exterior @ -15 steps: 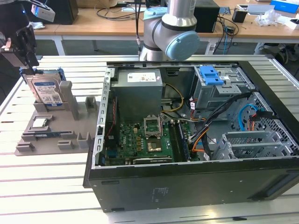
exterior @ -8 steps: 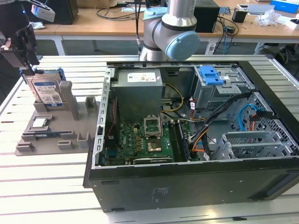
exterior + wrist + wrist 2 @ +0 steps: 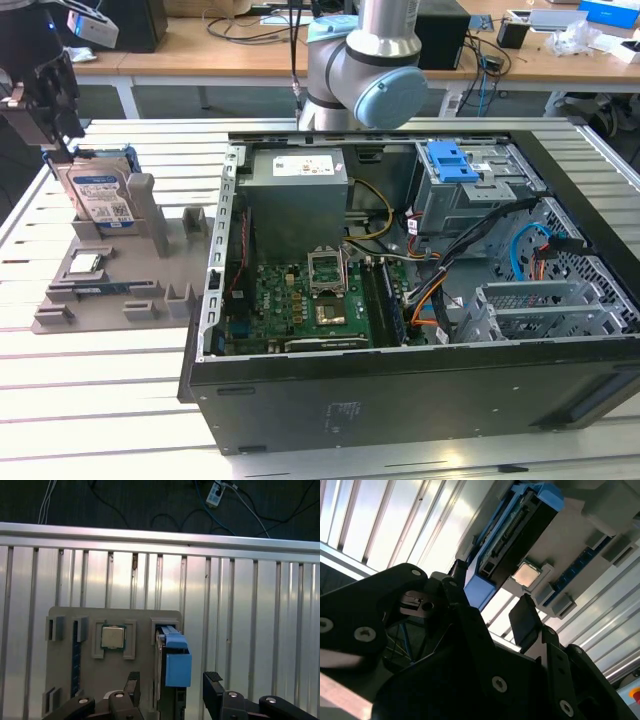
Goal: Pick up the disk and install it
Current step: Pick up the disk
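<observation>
The disk [image 3: 100,195], a silver drive with a white-and-blue label in a blue carrier, stands on edge in a slot of the grey fixture plate [image 3: 110,295] at the exterior view's left. My gripper [image 3: 58,148] hovers just above its top edge. In the first wrist view the disk [image 3: 172,660] sits between the two black fingers [image 3: 212,687] with a gap on each side, so the gripper [image 3: 171,690] is open. The second wrist view shows the disk [image 3: 515,535] beyond the spread gripper [image 3: 490,597], not touched.
A small square CPU chip [image 3: 85,263] lies in a pocket of the fixture beside the disk. The open computer case [image 3: 420,270] holds a grey drive cage with a blue latch [image 3: 450,160], cables and the motherboard. Everything rests on a slatted metal table [image 3: 90,400].
</observation>
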`<state>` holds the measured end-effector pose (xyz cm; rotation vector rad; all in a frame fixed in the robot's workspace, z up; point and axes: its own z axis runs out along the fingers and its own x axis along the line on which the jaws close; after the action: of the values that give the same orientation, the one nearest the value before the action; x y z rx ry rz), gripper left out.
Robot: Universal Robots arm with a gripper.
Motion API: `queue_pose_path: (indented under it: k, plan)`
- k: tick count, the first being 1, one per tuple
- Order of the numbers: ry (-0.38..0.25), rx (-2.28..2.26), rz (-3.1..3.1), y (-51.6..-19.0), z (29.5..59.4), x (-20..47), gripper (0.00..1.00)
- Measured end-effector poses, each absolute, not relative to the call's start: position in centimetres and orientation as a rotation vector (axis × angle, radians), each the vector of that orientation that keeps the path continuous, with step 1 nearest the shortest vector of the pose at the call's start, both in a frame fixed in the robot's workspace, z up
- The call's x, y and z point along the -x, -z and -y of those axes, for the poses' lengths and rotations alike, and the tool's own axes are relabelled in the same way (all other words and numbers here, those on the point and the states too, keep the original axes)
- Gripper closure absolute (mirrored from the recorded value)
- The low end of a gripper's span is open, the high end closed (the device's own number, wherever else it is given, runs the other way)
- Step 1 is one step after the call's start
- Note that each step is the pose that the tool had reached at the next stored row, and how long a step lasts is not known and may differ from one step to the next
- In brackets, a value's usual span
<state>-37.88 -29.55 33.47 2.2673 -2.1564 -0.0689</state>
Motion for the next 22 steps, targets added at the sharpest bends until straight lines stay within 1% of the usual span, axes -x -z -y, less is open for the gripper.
queue_pose_path:
  k: [11, 22]
  plan:
    - [0.069, -2.267, 2.156, -32.7, 29.5, 37.9, 0.38]
    - [0.069, -2.267, 2.157, -31.2, 29.5, 38.0, 0.38]
